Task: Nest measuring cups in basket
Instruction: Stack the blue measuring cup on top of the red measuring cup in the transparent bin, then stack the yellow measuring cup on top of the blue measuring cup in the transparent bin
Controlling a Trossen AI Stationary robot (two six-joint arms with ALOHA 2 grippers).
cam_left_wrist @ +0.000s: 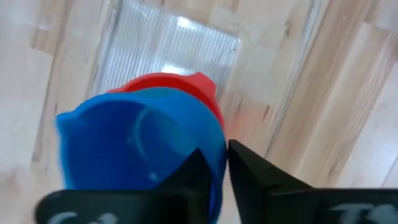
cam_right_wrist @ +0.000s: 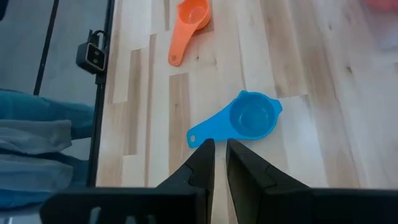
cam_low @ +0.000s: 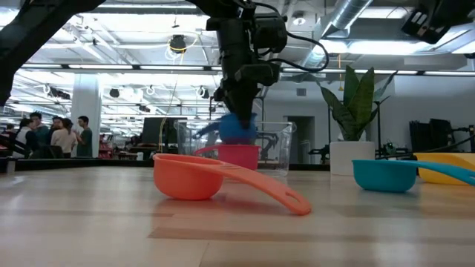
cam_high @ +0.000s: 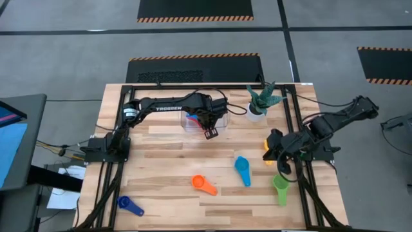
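Your left gripper (cam_left_wrist: 214, 177) was pinched shut on the blue cup (cam_left_wrist: 137, 146), right over the red cup (cam_left_wrist: 186, 87) in the clear basket (cam_high: 222, 122), upper middle of the high view. If you let go crooked, it could sit on the rim, I think. Your right gripper (cam_right_wrist: 219, 162), fingers close together, waited above the teal cup (cam_right_wrist: 252, 117).

One measuring cup (cam_high: 193, 118) sitting in basket (cam_high: 222, 122) at back; plant pot (cam_high: 257, 115) just right of it.
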